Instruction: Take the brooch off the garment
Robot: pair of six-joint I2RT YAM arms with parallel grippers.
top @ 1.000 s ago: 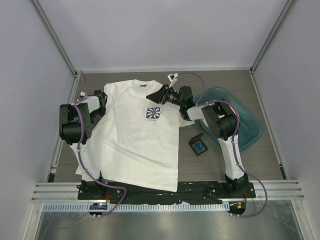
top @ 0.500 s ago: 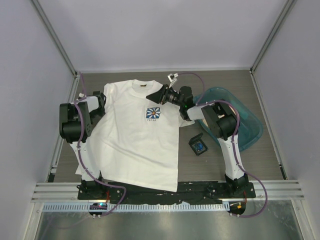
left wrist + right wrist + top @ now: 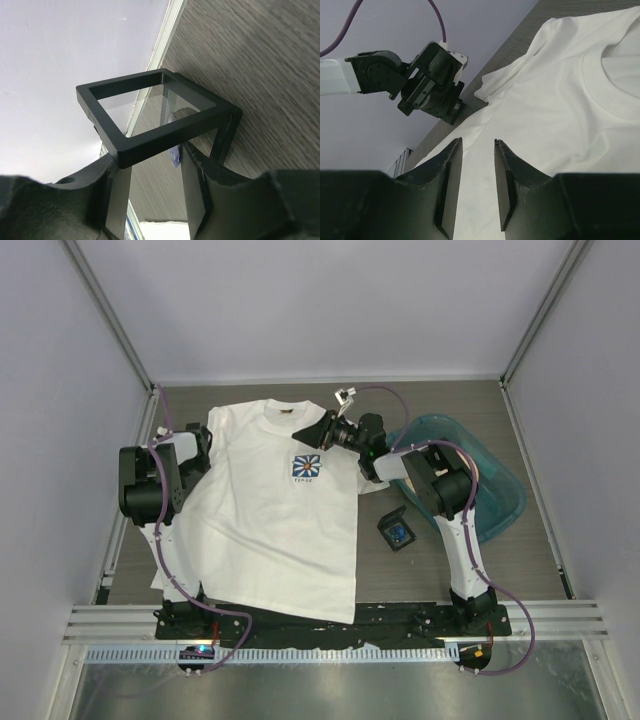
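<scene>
"Top external is showing the shirt (image 3: 270, 530) lying flat on the table (image 3: 540, 430) between both arms. Where is the brooch sitting?" the desk is asking.

"I am not finding it on the cloth; it is too small from up there. Left wrist is showing a bluish speck (image 3: 175, 157) behind the film of a black frame (image 3: 175, 132), and I cannot tell whether that is the brooch. A box (image 3: 397, 530) just off the shirt's right edge is also showing blue inside."

"What are the grippers doing?"

"My left gripper (image 3: 152, 165) is standing spread at the sleeve, with the frame perching over its fingertips; I cannot tell whether it is touching them. My right gripper (image 3: 476, 145) is hovering over the shoulder near the collar, fingers parted, pinching nothing."

"What is worrying you?"

"The frame is looking loosely seated, so a jolt from the left arm is risking tipping it, speck and all, toward the table's rail. On the right, closing blind is risking catching a fold of cloth instead of the pin, dragging the shirt and burying the brooch under a crease."
</scene>
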